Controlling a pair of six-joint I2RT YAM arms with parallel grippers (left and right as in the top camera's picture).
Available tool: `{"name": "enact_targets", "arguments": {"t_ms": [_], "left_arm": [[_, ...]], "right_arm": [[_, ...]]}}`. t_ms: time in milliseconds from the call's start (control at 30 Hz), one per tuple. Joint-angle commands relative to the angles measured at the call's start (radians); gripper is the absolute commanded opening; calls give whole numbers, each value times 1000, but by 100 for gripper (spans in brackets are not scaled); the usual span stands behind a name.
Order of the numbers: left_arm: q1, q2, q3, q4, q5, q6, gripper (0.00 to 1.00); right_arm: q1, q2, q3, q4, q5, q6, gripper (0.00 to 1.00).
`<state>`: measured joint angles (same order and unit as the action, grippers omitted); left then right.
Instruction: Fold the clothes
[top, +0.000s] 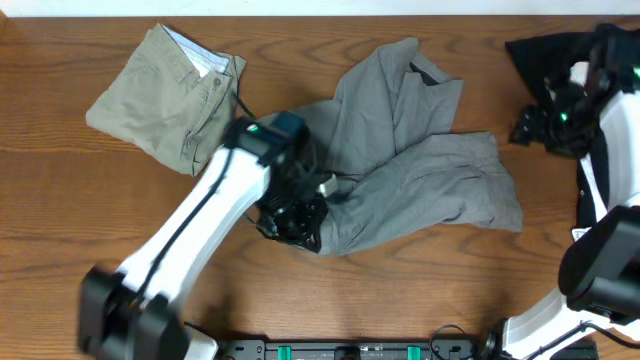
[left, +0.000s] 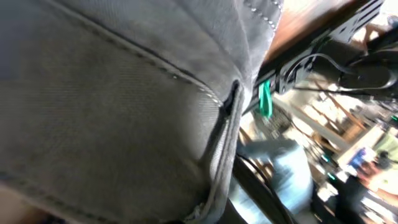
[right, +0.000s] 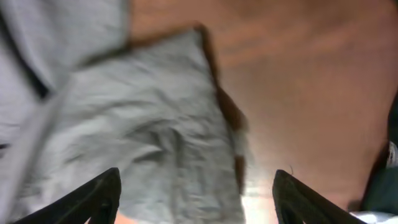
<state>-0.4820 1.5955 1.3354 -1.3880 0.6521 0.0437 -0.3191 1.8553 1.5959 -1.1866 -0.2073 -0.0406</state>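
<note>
The grey shorts (top: 420, 170) lie crumpled in the middle of the table. My left gripper (top: 295, 220) sits at their lower left edge, and grey cloth (left: 112, 106) fills the left wrist view up close and hides the fingers; it appears shut on the cloth. My right gripper (top: 537, 125) is at the far right, apart from the shorts. Its fingers (right: 196, 183) are spread wide and empty above a grey leg corner (right: 143, 143). Folded khaki-green shorts (top: 170, 90) lie at the back left. A black garment (top: 545, 55) lies at the back right.
The wooden table (top: 80, 200) shows bare wood at the left and front right. The black rail with green clips (top: 340, 350) runs along the front edge. The right arm's white base (top: 600, 270) stands at the right edge.
</note>
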Motion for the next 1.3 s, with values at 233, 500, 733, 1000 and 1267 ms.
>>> {"name": "enact_targets", "arguments": {"t_ms": [233, 500, 733, 1000, 1267], "left_arm": [[47, -317, 5, 129, -70, -12, 6], [47, -343, 5, 155, -112, -24, 6], [47, -364, 6, 217, -217, -50, 6], [47, -368, 6, 228, -282, -76, 6], [47, -368, 6, 228, -282, -77, 5]], "right_arm": [[-105, 16, -224, 54, -187, -14, 69], [-106, 16, -369, 213, -285, 2, 70], [-106, 16, -407, 367, -345, -56, 71], [-105, 16, -415, 512, -341, -95, 72], [-74, 37, -453, 527, -343, -96, 67]]}}
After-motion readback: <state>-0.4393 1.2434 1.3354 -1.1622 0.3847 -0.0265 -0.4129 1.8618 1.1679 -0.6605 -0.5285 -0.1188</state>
